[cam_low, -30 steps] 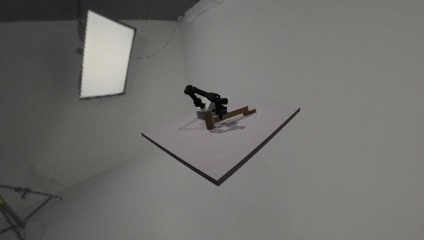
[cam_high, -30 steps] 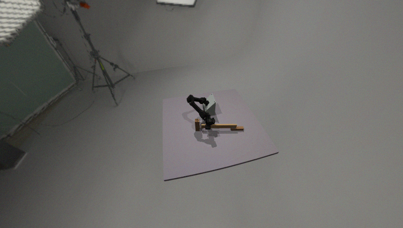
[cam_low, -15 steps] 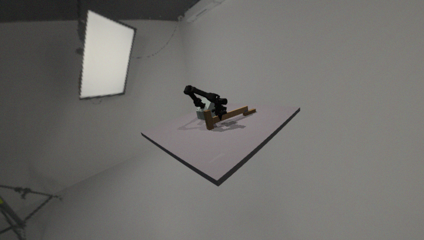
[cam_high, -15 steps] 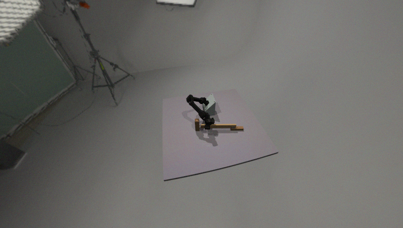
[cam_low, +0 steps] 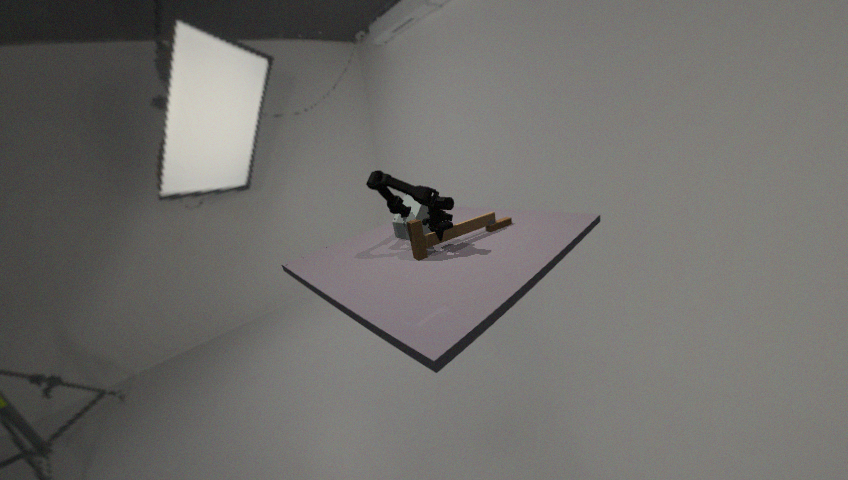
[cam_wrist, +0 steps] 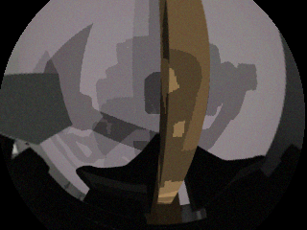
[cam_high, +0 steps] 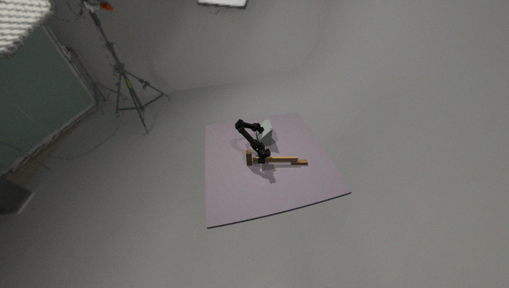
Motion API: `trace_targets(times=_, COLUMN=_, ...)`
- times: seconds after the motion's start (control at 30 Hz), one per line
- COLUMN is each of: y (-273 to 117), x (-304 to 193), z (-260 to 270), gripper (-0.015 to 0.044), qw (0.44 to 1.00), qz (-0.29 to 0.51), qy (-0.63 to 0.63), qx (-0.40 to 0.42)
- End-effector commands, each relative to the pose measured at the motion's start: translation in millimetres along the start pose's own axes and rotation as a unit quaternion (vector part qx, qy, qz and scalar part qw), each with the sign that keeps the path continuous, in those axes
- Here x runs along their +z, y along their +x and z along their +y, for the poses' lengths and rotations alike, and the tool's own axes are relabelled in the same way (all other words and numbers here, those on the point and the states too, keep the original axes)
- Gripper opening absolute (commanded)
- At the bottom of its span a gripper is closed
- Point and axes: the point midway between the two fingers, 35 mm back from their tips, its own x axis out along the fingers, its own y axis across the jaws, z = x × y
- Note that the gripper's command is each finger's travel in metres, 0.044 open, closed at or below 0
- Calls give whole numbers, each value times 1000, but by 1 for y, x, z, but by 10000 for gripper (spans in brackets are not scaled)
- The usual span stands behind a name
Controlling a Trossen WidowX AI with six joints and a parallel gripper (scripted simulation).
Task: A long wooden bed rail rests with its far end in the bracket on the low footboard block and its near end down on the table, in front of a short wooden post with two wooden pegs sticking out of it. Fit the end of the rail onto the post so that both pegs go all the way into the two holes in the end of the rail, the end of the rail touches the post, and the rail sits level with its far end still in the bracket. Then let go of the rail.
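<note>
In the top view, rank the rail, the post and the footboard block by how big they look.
1. rail, clearly the longest.
2. and 3. post and footboard block: too similar to rank.

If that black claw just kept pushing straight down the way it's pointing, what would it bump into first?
The gripper points down and is already shut on the rail, near the post. Below the rail, the next thing is probably the table, though the gap under it is hard to judge.

grey walls + floor, lit softbox panel, light stand, green board at left.
</note>
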Motion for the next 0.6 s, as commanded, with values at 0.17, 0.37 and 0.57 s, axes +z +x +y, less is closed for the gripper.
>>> trace_targets(times=0.17, y=-3, x=-5, z=-1, gripper=0, qw=1000, qz=1, qy=0, qx=-3)
trace_targets(times=0.37, y=-3, x=-7, z=-1, gripper=0, qw=1000, qz=1, qy=0, qx=-3)
trace_targets(times=0.57, y=-3, x=-9, z=-1, gripper=0, qw=1000, qz=1, qy=0, qx=-3)
